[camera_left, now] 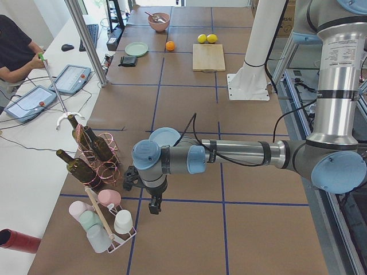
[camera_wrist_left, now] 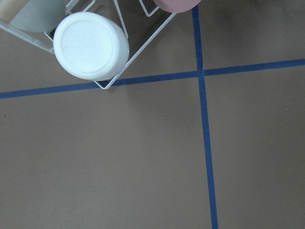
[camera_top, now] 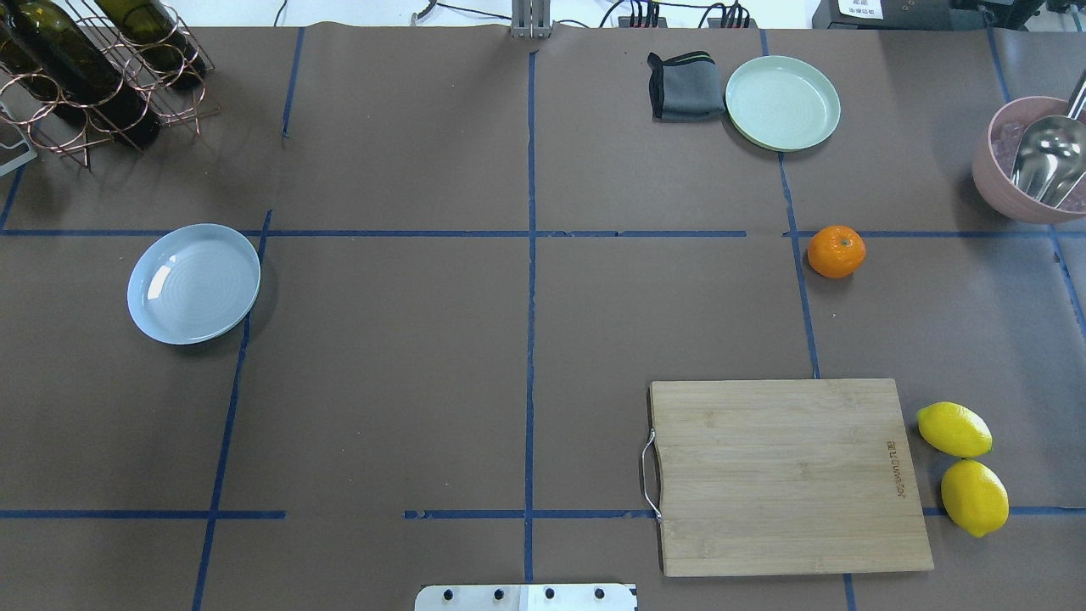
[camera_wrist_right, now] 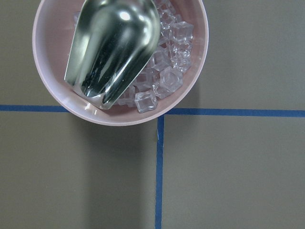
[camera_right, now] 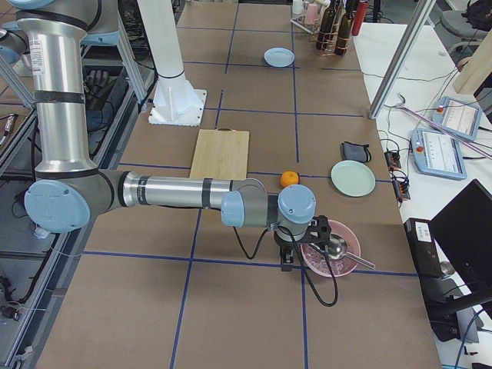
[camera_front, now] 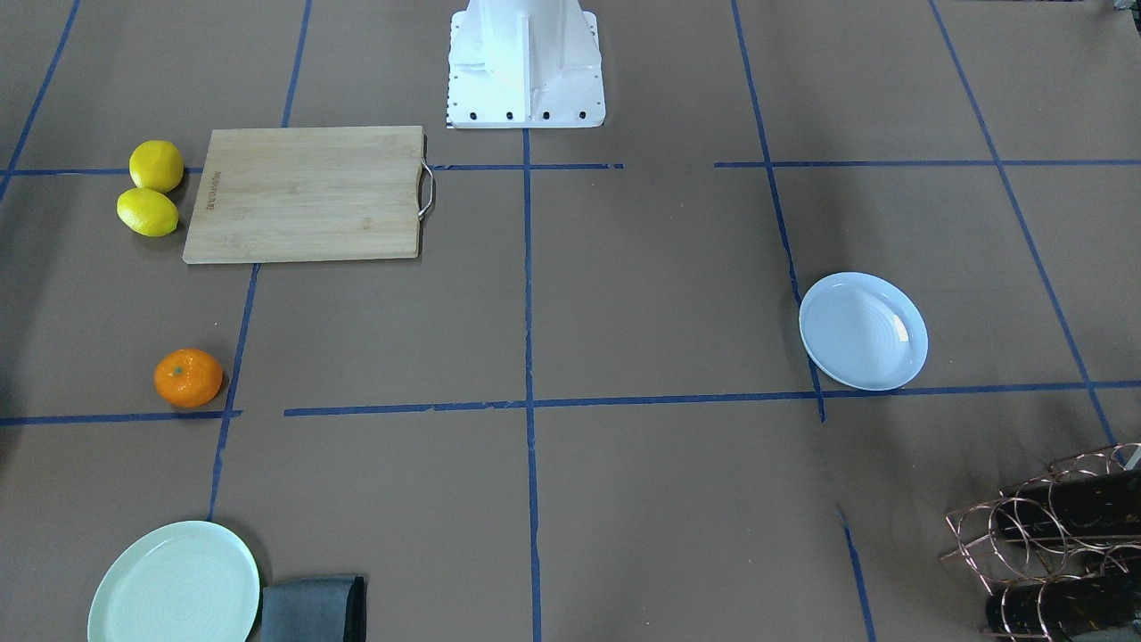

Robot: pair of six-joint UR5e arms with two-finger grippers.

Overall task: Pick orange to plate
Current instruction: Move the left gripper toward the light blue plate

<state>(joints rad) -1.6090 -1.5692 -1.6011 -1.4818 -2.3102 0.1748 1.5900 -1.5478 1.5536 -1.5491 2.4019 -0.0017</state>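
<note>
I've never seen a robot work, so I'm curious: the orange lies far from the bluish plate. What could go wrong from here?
The round orange must travel across the whole table to the pale blue plate; it might slip or roll off. The mint-green plate sits much nearer the orange and could be taken by mistake. The right pincer hangs close by the pink bowl of ice and might bump it.

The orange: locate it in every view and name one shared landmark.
Front-facing: orange at left, below the middle.
Overhead: right, upper half.
Exterior left: far end, top.
Exterior right: centre.
Left wrist: absent.
Right wrist: absent.
Landmark: cutting board, in all four exterior views.
</note>
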